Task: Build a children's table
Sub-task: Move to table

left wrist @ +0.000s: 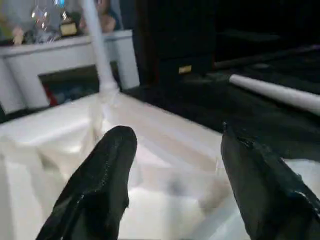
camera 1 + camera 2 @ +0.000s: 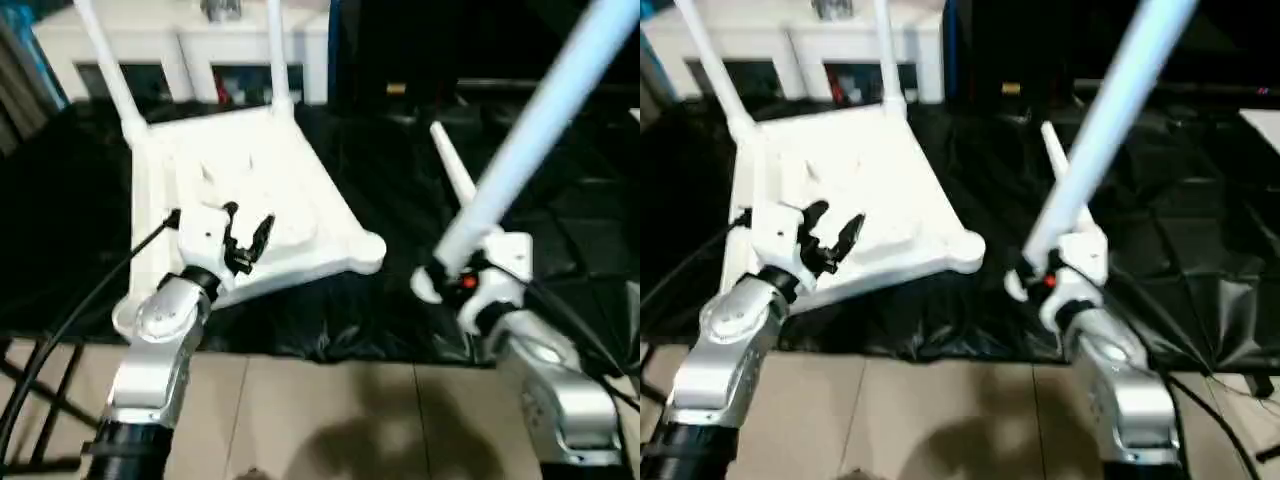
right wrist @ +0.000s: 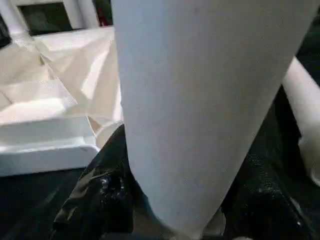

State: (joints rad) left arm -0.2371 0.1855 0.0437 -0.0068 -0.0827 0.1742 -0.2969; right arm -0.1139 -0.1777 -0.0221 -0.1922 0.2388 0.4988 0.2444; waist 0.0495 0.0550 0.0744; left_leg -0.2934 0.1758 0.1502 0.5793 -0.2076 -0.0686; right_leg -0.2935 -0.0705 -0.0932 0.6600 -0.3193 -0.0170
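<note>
The right gripper [image 3: 170, 220] has its two black fingers [image 3: 95, 195] closed on the thick end of a leg [image 2: 540, 130], which slants up and away over the black table [image 2: 560, 260]. The left gripper [image 2: 245, 240] hovers with fingers [image 1: 100, 185] spread and nothing between them, low over the ribbed underside of the tabletop [image 2: 250, 170].

The tabletop lies upside down on the black table, in front of a white cabinet [image 2: 190, 50]. Two legs [image 2: 110, 65] already stand in its far corner sockets. The near right socket [image 2: 365, 250] is bare; the near left one is hidden behind the left arm. A fourth leg [image 2: 452, 170] lies loose on the black table just beyond the right gripper. So roughly half is done: the held leg and the loose one remain.

Both silver forearms reach forward from the bottom edge, the left over the tabletop's near edge, the right beside the bare socket.
</note>
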